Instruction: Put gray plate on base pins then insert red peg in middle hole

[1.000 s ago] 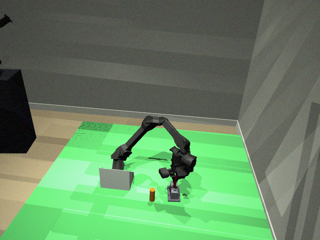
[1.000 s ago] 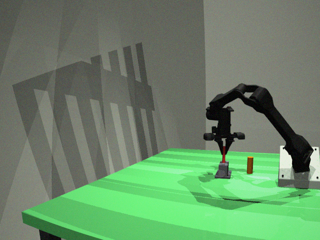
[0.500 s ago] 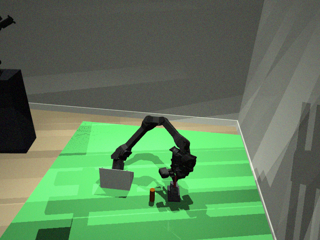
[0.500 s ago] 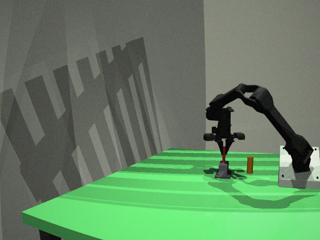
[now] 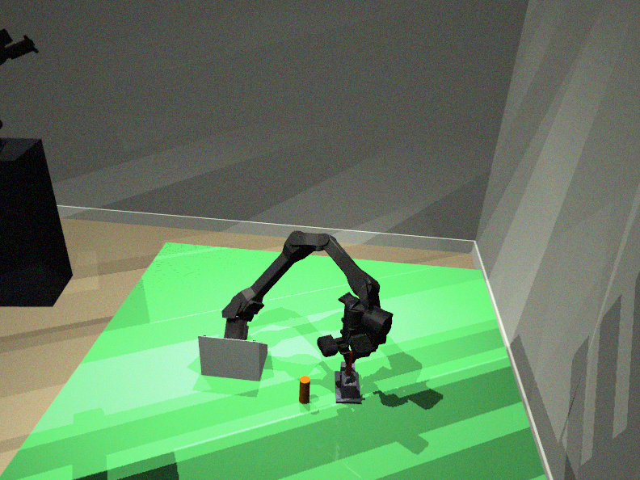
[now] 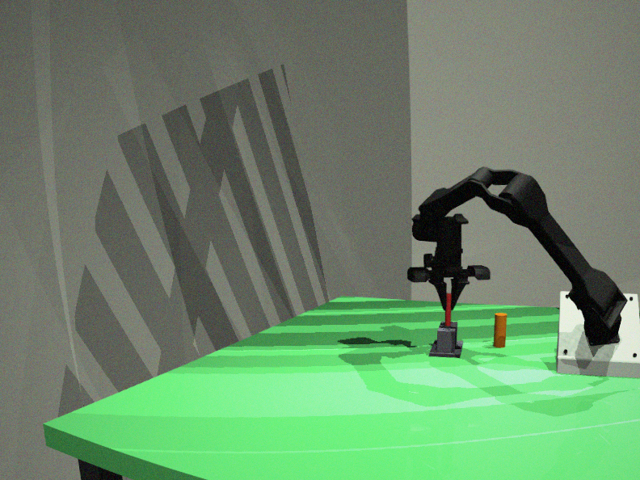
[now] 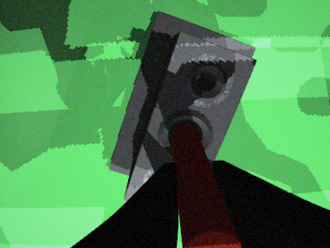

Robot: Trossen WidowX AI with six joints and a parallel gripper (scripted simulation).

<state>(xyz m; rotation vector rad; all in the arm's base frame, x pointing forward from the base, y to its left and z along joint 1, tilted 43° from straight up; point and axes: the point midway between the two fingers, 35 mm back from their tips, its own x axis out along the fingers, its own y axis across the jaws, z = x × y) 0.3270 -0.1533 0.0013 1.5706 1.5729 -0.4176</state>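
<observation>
The gray plate (image 7: 235, 100) lies flat on top of the dark gray base (image 5: 348, 400) (image 6: 438, 353) (image 7: 125, 152); the pins under it are hidden. My gripper (image 5: 350, 360) (image 6: 448, 306) (image 7: 193, 172) is shut on the red peg (image 5: 349, 366) (image 6: 448, 317) (image 7: 194, 184), above the plate. The peg stands nearly upright, and its lower end is at the plate's middle hole in the wrist view. Most of its length is above the plate, and how deep its tip sits is hidden. One outer hole shows dark in the wrist view; the other is mostly behind a finger.
An orange cylinder (image 5: 304, 391) (image 6: 499, 331) stands upright beside the base, on the side toward the arm's mount. The arm's light mounting block (image 5: 229, 359) (image 6: 570, 325) is farther that way on the green table (image 5: 206, 439) (image 6: 284, 402). Striped shadows cross the scene.
</observation>
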